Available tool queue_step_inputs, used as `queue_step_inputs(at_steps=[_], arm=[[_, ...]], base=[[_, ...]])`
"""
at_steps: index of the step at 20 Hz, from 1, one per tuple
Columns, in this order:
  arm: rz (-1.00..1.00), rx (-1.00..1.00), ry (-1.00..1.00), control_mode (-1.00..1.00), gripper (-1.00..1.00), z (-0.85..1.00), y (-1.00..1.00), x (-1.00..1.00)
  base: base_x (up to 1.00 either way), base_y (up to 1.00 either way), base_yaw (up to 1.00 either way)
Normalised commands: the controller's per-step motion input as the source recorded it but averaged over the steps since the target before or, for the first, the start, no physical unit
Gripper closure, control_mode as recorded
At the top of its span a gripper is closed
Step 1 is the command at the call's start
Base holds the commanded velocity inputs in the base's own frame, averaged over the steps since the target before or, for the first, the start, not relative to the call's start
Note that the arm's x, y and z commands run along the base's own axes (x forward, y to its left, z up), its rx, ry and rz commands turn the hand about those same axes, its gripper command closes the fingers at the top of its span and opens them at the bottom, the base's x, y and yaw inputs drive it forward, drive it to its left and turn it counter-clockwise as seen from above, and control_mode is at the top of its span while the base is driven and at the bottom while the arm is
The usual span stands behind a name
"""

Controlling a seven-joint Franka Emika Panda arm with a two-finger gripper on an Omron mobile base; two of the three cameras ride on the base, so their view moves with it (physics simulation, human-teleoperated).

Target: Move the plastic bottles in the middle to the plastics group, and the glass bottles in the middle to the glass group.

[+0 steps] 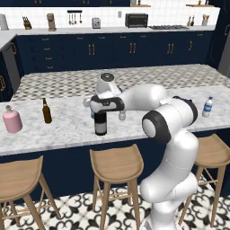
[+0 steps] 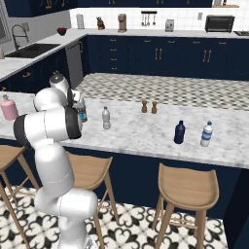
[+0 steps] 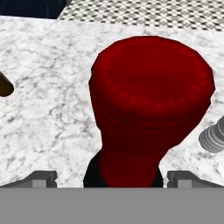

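The tall dark wine bottle (image 1: 100,126) stands mid-counter. Its red capped neck (image 3: 151,105) looms close in the hand view. My gripper (image 1: 100,110) hangs right over it, open, one fingertip (image 3: 43,177) on each side of the neck and clear of it. Just right of it stands the small clear bottle with a pale cap (image 2: 106,118), whose cap (image 3: 214,135) shows in the hand view. The blue-teal bottle (image 2: 82,113) stands behind my arm. At the left end are the pink bottle (image 1: 12,120) and brown beer bottle (image 1: 46,111). The navy bottle (image 2: 179,132) and blue-label water bottle (image 2: 206,134) stand at the right.
Two small shakers (image 2: 149,107) stand toward the back of the marble counter (image 1: 67,130). Wooden stools (image 1: 116,164) line its front edge. My own arm (image 1: 168,121) reaches across the counter's right half.
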Motion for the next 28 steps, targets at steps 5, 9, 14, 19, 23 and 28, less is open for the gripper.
queue_step_inputs(at_steps=[5, 9, 14, 19, 23, 28], arm=[[0.0, 0.0, 0.0, -1.0, 1.0, 0.0, 0.0, 0.0], [0.0, 0.0, 0.0, -1.0, 1.0, 0.0, 0.0, 0.0], [0.0, 0.0, -0.04, -1.0, 1.0, 0.18, 0.04, -0.21], [0.13, 0.01, -0.01, -1.0, 1.0, 0.25, 0.5, -0.18], [0.24, 0.02, 0.0, -1.0, 1.0, 0.16, 0.78, -0.01], [0.32, 0.07, 0.0, -1.0, 1.0, 0.18, 0.86, 0.0]], base=[[0.0, 0.0, 0.0], [0.0, 0.0, 0.0], [0.0, 0.0, 0.0], [0.0, 0.0, 0.0], [0.0, 0.0, 0.0], [0.0, 0.0, 0.0]])
